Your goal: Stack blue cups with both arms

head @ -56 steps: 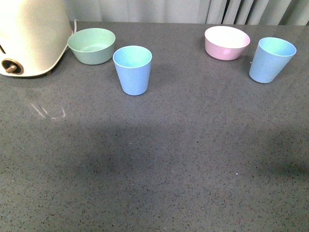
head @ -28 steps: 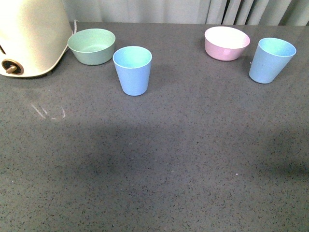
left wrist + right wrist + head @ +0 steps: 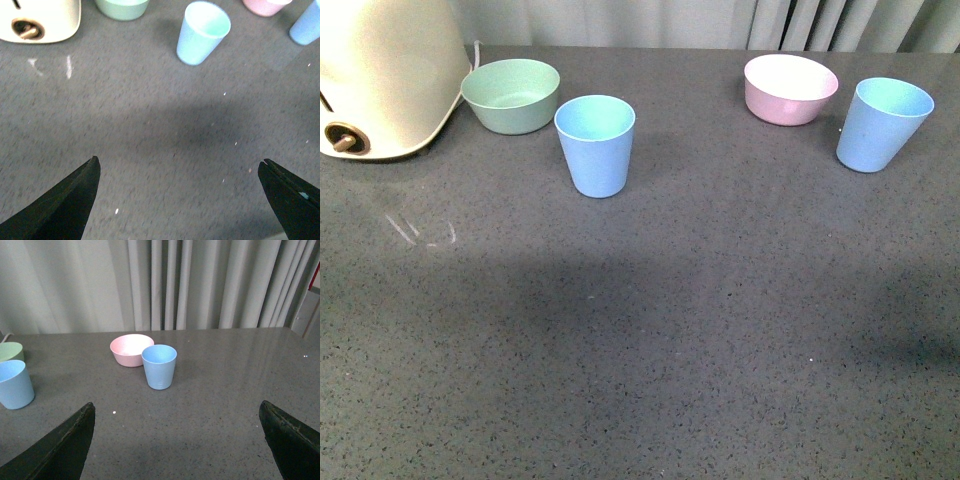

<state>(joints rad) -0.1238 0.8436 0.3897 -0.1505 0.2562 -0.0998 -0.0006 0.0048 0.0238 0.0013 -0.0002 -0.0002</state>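
We count two blue cups, two bowls, one cream appliance and two grippers.

Nearest us, the table (image 3: 650, 340) is a broad stretch of speckled grey that runs the full width of the front view and carries only a faint white scuff (image 3: 420, 230) on the left. Neither arm shows in that view.

Farther out, the left blue cup (image 3: 595, 145) stands upright, mouth up, with open table on three sides. The mint-green bowl (image 3: 512, 95) sits just behind it to the left, with a small gap between them. That bowl lies close against the cream appliance (image 3: 380, 70) at the far left corner, and we cannot tell whether they touch.

Well apart on the right, the right blue cup (image 3: 882, 125) stands upright close to the edge of the front view. The pink bowl (image 3: 790, 88) is just beside it on the left, slightly farther back.

Beyond the bowls, the table's far edge meets a pale curtain (image 3: 820, 22).

The left gripper (image 3: 178, 161) hangs above the bare table looking down. Its two black fingers are spread wide and hold nothing, and the left blue cup is ahead of it, well clear.

The right gripper (image 3: 176, 404) looks out low across the table. It is just as wide open and empty, with the right blue cup ahead between the lines of its fingers, not touching.
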